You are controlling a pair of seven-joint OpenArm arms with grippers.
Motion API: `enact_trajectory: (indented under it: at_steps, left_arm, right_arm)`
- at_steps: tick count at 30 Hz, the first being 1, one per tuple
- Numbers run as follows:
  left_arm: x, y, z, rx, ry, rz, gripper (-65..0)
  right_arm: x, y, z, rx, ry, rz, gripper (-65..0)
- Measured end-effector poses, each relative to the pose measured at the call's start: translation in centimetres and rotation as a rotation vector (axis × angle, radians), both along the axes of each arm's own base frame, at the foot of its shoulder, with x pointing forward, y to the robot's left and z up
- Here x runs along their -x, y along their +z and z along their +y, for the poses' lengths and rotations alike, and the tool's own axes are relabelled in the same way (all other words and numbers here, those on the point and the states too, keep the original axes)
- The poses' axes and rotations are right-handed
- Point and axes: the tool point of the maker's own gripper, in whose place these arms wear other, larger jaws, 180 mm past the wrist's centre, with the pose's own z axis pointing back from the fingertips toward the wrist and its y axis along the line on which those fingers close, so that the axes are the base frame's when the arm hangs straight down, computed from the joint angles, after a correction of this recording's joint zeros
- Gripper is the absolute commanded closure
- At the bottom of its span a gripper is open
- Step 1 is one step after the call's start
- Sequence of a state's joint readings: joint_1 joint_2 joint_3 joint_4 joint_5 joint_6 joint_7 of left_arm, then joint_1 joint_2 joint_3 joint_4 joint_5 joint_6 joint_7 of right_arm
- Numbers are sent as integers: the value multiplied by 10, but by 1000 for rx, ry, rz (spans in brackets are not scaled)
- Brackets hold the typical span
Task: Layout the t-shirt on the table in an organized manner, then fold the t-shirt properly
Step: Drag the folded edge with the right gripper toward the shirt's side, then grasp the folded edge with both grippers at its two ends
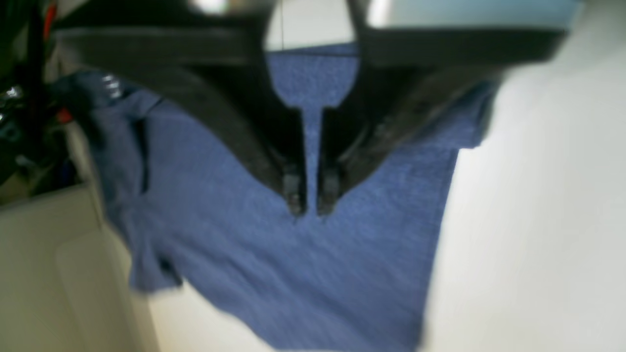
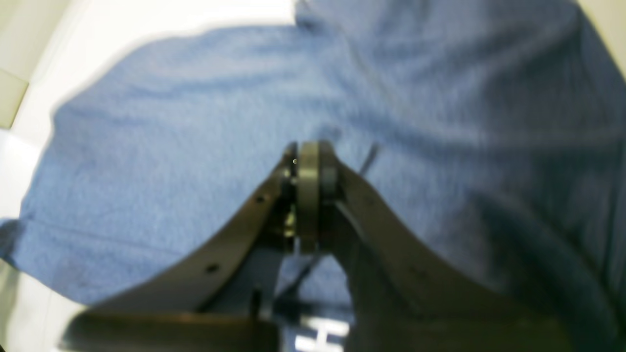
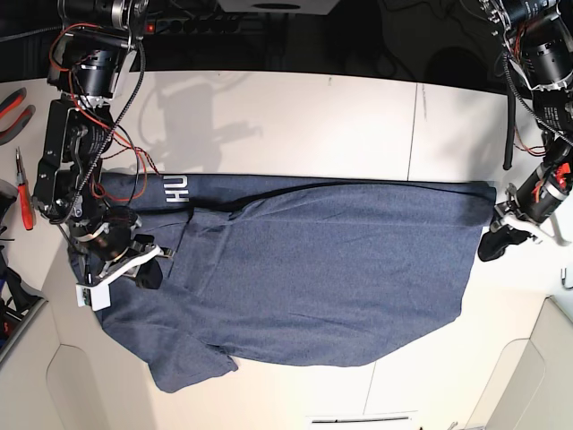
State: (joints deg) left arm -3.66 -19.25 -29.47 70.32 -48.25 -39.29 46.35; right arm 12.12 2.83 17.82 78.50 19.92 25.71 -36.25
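Observation:
The dark blue t-shirt [image 3: 313, 269] lies spread sideways across the off-white table [image 3: 295, 116], with white lettering [image 3: 176, 190] near its left end and one sleeve folded over. My right gripper [image 3: 148, 273] rests over the shirt's left end. In the right wrist view its pads meet, shut, above the blue t-shirt [image 2: 171, 122], nothing visible between them. My left gripper [image 3: 491, 246] sits at the shirt's right edge. The blurred left wrist view shows that left gripper [image 1: 308, 208] almost closed, a thin slit left, with the t-shirt [image 1: 293, 274] behind it and no fabric seen pinched.
Red-handled pliers [image 3: 13, 103] and another red tool [image 3: 22, 193] lie off the table's left edge. A thin dark seam [image 3: 414, 134] crosses the table at right. Cables and a power strip [image 3: 206, 22] run along the back. Cream panels [image 3: 528, 376] flank the front corners.

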Motion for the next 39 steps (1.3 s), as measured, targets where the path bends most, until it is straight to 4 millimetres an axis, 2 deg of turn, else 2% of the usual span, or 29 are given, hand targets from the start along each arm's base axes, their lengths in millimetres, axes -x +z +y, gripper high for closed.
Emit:
enact_trajectory:
  at_steps: [5, 8, 14, 20, 27, 32, 34, 36, 38, 39]
  left_arm:
    - [7, -36, -54, -144, -216, 109, 0]
    - [6, -45, -66, -236, -274, 102, 0]
    - [6, -61, -50, -341, -207, 179, 0]
    - [9, -70, -30, -435, -150, 241, 0]
    - [10, -71, -28, -450, -150, 246, 0]
    - [10, -71, -28, -449, -150, 246, 0]
    - [10, -71, -28, -449, -150, 247, 0]
    - [11, -72, -27, -452, -150, 250, 0]
    - [11, -72, -28, -448, -150, 249, 0]
    - [12, -73, -28, -450, -150, 252, 0]
  right_arm:
    - [22, -20, -13, 13, -21, 54, 0]
    - [32, -30, -30, 96, -21, 85, 0]
    - [39, -37, -65, 247, -49, 127, 0]
    - [42, -39, -104, 391, -159, 161, 0]
    - [50, -42, -132, 522, -256, 207, 0]
    - [49, -42, -129, 490, -263, 202, 0]
    - [46, -40, -112, 380, -232, 176, 0]
    - [46, -28, -83, 263, -129, 103, 0]
    - [55, -18, -60, 202, -42, 46, 0]
    - [63, -17, -55, 194, -21, 42, 0]
